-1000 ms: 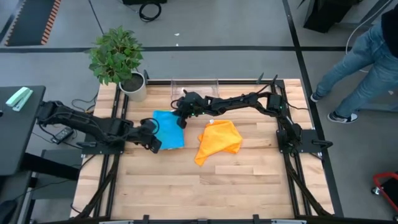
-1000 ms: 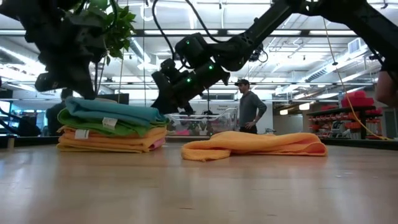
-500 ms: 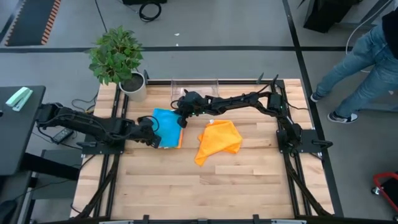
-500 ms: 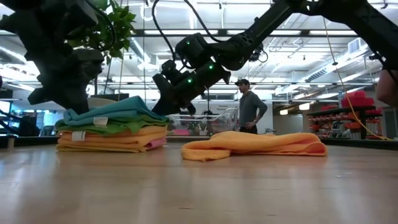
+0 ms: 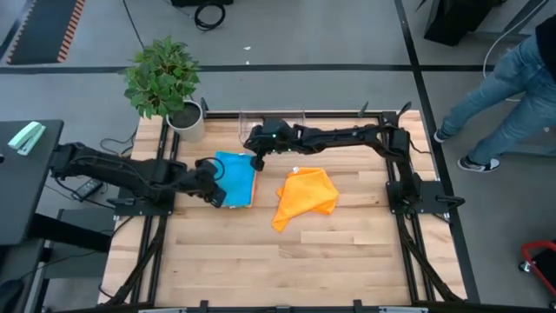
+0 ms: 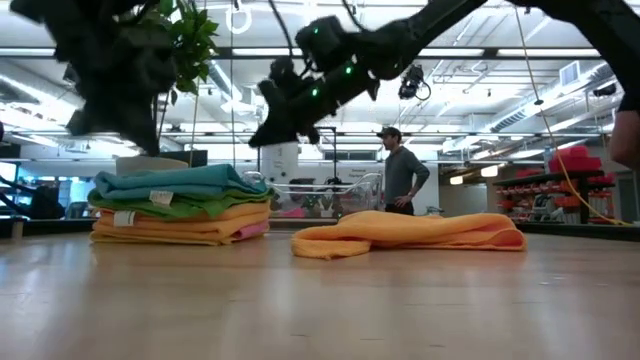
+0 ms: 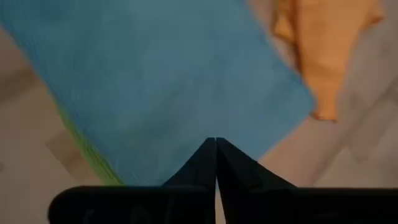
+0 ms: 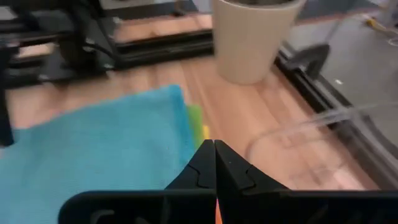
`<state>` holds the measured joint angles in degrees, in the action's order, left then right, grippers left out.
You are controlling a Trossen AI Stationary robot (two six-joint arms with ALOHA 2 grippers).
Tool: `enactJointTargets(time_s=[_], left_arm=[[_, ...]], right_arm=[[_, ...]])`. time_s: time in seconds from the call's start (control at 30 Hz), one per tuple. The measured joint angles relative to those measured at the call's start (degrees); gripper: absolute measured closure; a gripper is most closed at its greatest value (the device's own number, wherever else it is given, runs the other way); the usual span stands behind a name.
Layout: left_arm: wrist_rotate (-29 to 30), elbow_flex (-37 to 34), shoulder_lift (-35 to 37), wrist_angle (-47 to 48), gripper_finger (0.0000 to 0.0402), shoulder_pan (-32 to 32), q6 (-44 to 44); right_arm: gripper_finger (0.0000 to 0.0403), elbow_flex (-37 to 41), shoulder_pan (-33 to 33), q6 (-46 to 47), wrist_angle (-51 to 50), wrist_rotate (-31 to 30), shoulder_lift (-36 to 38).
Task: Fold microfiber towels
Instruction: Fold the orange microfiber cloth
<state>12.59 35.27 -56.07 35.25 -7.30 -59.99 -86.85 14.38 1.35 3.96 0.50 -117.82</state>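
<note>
The folded towels make one stack [image 6: 180, 205] at the left of the low view, with the blue towel [image 5: 234, 178] on top, then green, then orange and a little pink at the bottom edge. In the high view this stack lies a little left of the centre of the surface [image 5: 287, 261]. Just to the right of it lies the last orange towel [image 5: 306, 198], crumpled and not yet folded, apart from the stack. The left gripper [image 5: 211, 193] is at the left edge of the stack, low over the blue cloth; its fingers [image 7: 198, 163] are pressed together and hold nothing. The right gripper [image 5: 257, 162] hangs above the far right corner of the stack, its fingers [image 8: 200, 167] also closed together and empty. Behind it, at the far edge of the surface, stands a clear bin [image 5: 271, 120], and a potted plant [image 5: 165, 83] stands at the upper left corner. I think the risk now is at the stack: if a gripper moves away too low, it can catch the top cloth and pull the neat layers open. The orange towel could also slide on the smooth wood when it is pinched.
</note>
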Motion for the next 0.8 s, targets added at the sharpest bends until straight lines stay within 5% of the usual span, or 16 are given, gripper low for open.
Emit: enactJointTargets(time_s=[0.2, 0.4, 0.63, 0.8], left_arm=[[1.5, 7.6, 0.1, 8.6, 0.0395, 0.0, 9.7], [6.7, 5.1, -1.3, 7.7, 0.0389, 5.9, 16.3], [-0.3, 2.8, -2.9, -10.0, 0.0389, 9.7, 23.0], [-1.0, 2.8, -5.8, -23.1, 0.0384, 8.0, 33.7]], right_arm=[[0.0403, 0.0, -5.4, 1.9, -3.8, 8.2, 0.8], [0.0403, 0.1, -14.7, 0.6, -13.5, 3.6, 0.5], [0.0403, 1.7, -16.8, -0.3, -35.4, 4.5, 8.9], [0.0403, 16.7, -15.7, 12.1, -36.3, 1.3, 20.6]])
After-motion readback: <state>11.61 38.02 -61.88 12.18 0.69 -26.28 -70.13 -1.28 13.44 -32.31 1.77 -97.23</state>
